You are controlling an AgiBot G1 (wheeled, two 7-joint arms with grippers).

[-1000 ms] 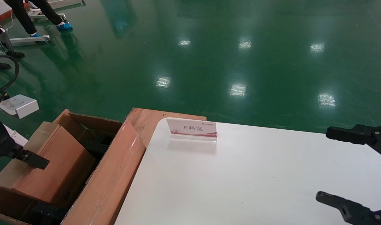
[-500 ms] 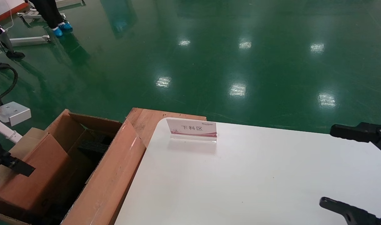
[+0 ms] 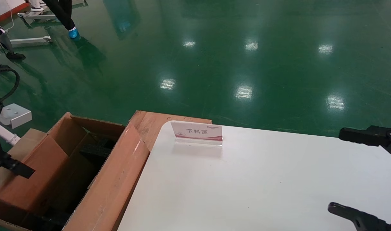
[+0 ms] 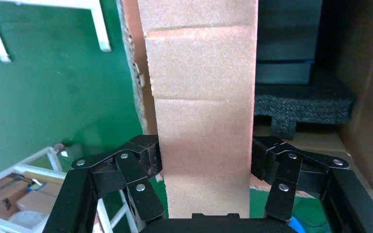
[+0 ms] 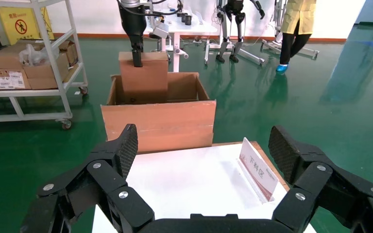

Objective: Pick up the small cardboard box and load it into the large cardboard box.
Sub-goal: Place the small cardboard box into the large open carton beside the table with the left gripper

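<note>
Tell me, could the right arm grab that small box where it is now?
Probably not: the right gripper hangs open over the table's right side, while the small cardboard box sits in the large cardboard box, gripped by the left gripper.

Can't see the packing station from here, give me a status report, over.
Left gripper shut on small cardboard box, holding it partway inside large cardboard box. Right gripper open, idle over white table. Black foam beneath box.

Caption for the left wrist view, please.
Left claw clamps the small cardboard box upright, partly lowered inside the large cardboard box beside black foam blocks.
</note>
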